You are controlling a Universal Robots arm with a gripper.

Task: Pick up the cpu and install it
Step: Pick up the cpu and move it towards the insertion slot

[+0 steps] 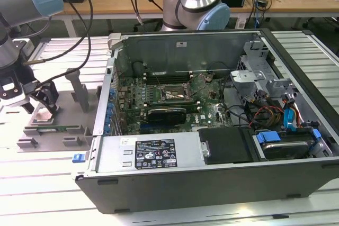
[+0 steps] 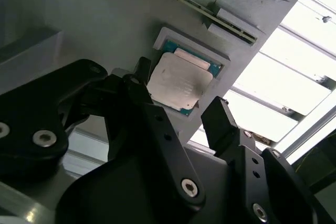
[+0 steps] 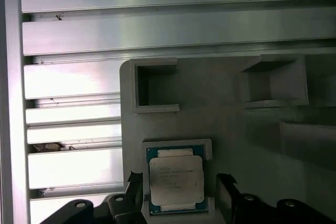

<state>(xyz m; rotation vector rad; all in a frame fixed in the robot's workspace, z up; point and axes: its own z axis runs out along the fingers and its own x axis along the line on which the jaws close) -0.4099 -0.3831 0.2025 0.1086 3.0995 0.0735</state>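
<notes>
two black fingers (image 3: 134,183) of the robot arm's gripper (image 3: 178,179) stand wide apart, one on each side of the small square cpu with the silvery-grey metal top and green rim (image 3: 176,174). they grasp nothing, and in the first wrist view a gap shows between each finger and the chip. the cpu (image 2: 176,83) lies flat in a shallow square recess of a pale grey plastic holder (image 3: 226,119), seen in both wrist views with the gripper (image 2: 179,90) spread over it. in the exterior view the gripper (image 1: 41,107) hangs low over that holder (image 1: 61,116) at the exterior view's left, on the slatted aluminium worktop (image 1: 32,183). well apart, toward the exterior view's right, a large dark grey computer case (image 1: 212,183) lies open, its green motherboard (image 1: 209,89) and square metal-framed socket (image 1: 175,92) exposed.
</notes>
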